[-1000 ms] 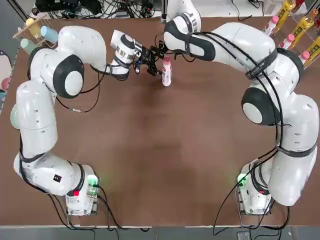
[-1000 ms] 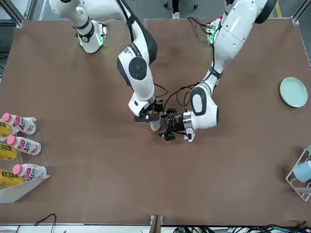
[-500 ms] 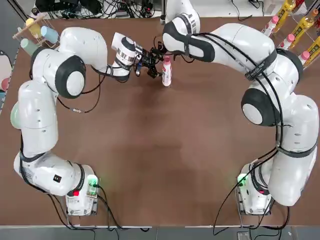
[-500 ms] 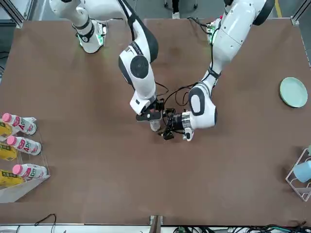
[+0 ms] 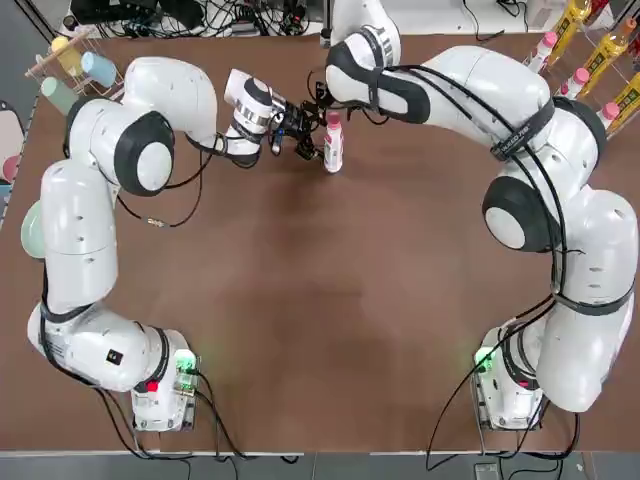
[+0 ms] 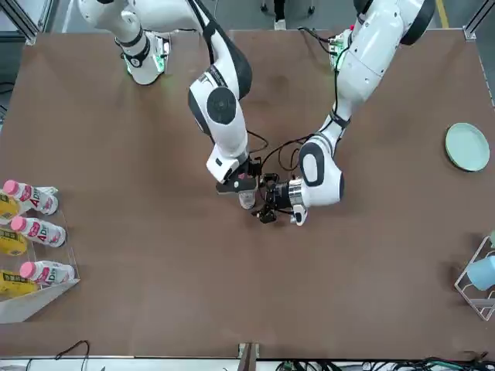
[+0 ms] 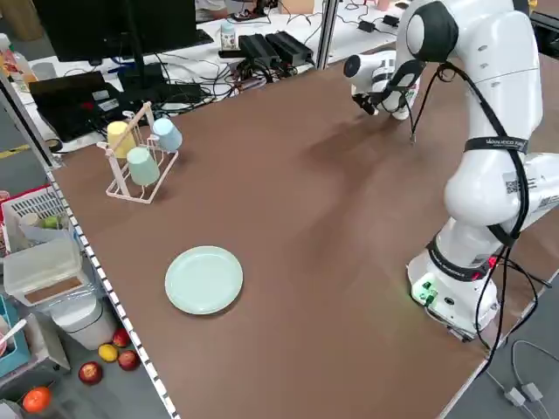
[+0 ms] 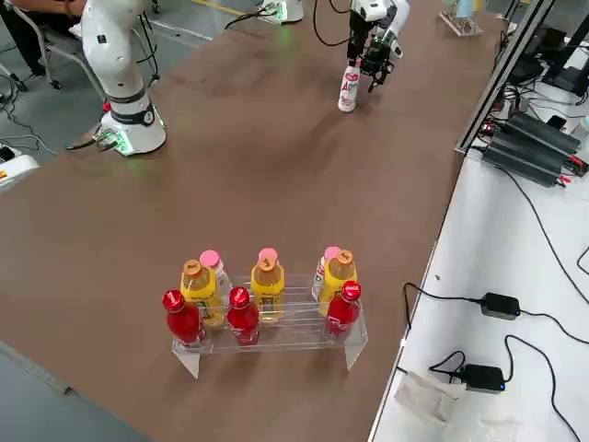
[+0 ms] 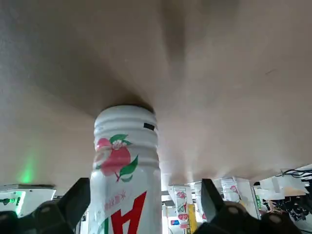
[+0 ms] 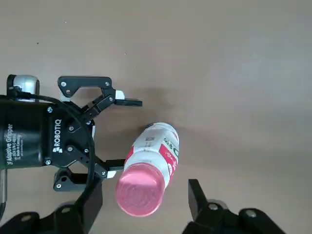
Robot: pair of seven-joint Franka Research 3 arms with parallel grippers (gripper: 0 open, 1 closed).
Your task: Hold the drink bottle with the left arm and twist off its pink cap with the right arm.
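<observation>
The left fingers (image 9: 77, 197) stand wide, with nothing between them gripped; from the left wrist they straddle the line to the bottle (image 10: 158, 146). The right wrist's view of them shows the bottle just off their tips, so I'd say they need to come on a little farther before they can close. The right fingers (image 10: 196, 197) are parted too, holding nothing, and they hang above, with the cap (image 10: 140, 190) facing up toward them.

The bottle stands upright on the desk (image 5: 300, 300), at the far side from the bases, its long axis running up from the wood-brown top to the cap. The left arm (image 5: 80, 240) comes at its body from the robot's left; the right arm (image 5: 590, 240) reaches over from the right. Both are close, the left made for the body, the right for the cap. My guess is the left must clamp first, or the bottle will simply spin, or tip, when the cap is turned.

Against a second ago, the left arm has crept a touch nearer the bottle, while the bottle looks unmoved. The right arm has barely shifted.

Farther out, the rack (image 6: 31, 305) of other bottles sits on the robot's right, and a plate (image 7: 203, 279) lies on its left.
</observation>
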